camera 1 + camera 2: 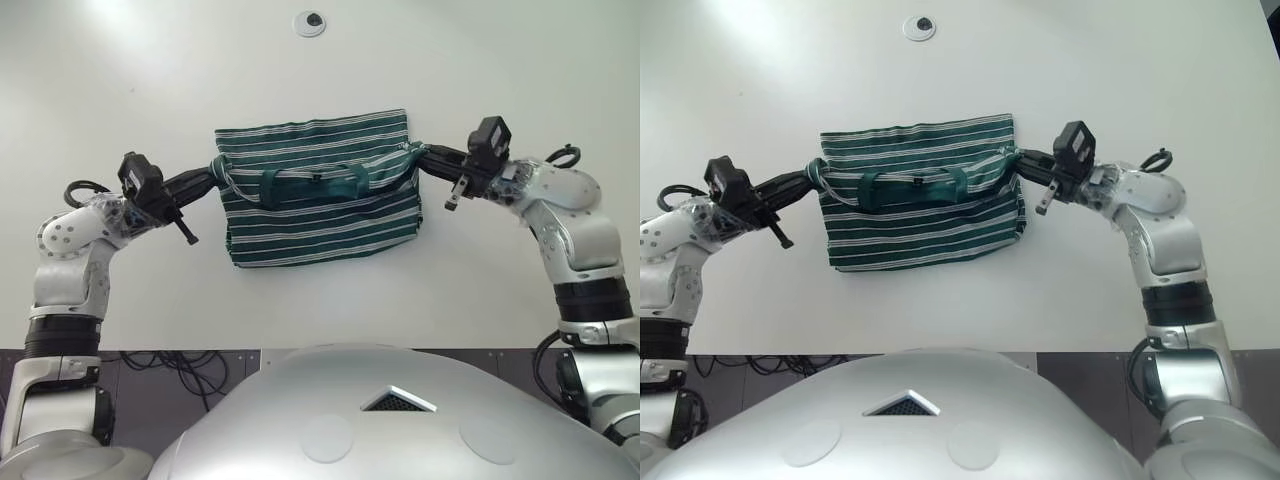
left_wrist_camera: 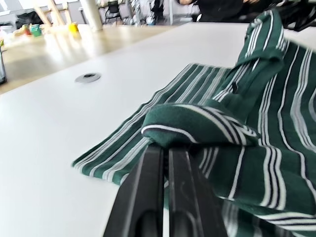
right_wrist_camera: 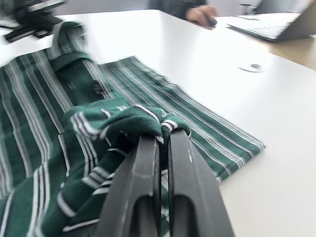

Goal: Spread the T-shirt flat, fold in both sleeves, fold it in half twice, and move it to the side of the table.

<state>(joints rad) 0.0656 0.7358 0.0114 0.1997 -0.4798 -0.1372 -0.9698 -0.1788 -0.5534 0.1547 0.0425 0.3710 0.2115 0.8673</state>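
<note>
Rounded silver-grey arms (image 1: 585, 225) with black joint bands and looped black cables (image 1: 566, 150) — slim black end effectors (image 3: 164, 143)

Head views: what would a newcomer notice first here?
A green-and-white striped T-shirt lies partly folded in the middle of the white table. The left hand and right hand each pinch a bunched bit of its cloth, one at either side, both shut. A round cable grommet sits in the table beyond the shirt.

The T-shirt (image 1: 320, 215), dark green with thin white stripes, lies on the white bench (image 1: 500, 60), folded into a rough rectangle, its side edges bunched.
</note>
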